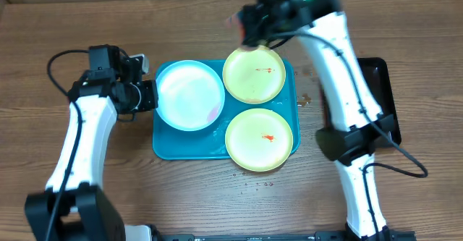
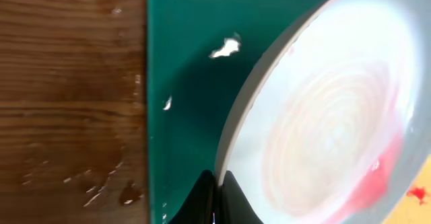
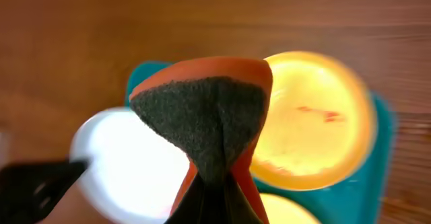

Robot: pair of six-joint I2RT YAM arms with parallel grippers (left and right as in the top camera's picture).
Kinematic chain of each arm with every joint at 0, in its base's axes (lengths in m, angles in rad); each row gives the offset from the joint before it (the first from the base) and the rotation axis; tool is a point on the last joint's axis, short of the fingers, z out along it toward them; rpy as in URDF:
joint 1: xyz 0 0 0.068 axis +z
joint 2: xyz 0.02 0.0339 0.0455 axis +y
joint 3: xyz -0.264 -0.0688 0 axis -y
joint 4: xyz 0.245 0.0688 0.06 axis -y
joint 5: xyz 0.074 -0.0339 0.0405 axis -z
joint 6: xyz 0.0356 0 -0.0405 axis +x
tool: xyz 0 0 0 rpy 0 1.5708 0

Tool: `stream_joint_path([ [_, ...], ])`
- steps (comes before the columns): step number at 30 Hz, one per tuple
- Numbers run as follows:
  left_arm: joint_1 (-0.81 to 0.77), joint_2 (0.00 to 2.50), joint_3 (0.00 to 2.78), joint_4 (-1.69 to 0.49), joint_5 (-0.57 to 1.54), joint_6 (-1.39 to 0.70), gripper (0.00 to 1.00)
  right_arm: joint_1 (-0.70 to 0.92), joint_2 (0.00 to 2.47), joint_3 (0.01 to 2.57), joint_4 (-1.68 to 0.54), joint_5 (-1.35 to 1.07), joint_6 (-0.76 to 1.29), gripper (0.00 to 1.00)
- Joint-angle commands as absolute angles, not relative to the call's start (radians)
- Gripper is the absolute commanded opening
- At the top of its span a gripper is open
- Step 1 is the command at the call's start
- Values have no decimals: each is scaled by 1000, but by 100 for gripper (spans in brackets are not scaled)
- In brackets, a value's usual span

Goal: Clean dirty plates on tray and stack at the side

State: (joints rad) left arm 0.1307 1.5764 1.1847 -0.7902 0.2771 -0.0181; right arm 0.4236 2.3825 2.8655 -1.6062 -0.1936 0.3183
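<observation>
The white plate (image 1: 189,94) is held up above the left of the teal tray (image 1: 168,143), with a red smear near its right edge. Two yellow-green plates, each with red smears, lie at the tray's back right (image 1: 253,74) and front right (image 1: 259,140). My left gripper (image 1: 150,95) is shut on the white plate's left rim; the left wrist view shows the fingers (image 2: 217,187) pinching the rim of the plate (image 2: 337,116) over the tray (image 2: 188,83). My right gripper (image 1: 249,27) hovers above the tray's back edge. In the right wrist view it (image 3: 212,194) is shut on an orange sponge with a dark scouring face (image 3: 209,109).
A narrow black tray (image 1: 383,82) sits at the right, partly under the right arm. Small wet spots mark the wood in front of the tray (image 1: 257,184) and to its right (image 1: 307,96). Bare wooden table lies to the left of the left arm.
</observation>
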Motion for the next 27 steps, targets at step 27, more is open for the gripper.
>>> stream_joint_path([
  [27,-506,1438,1206,-805,-1234,-296,4,290,2375,2888,-1681,-202,309,4],
])
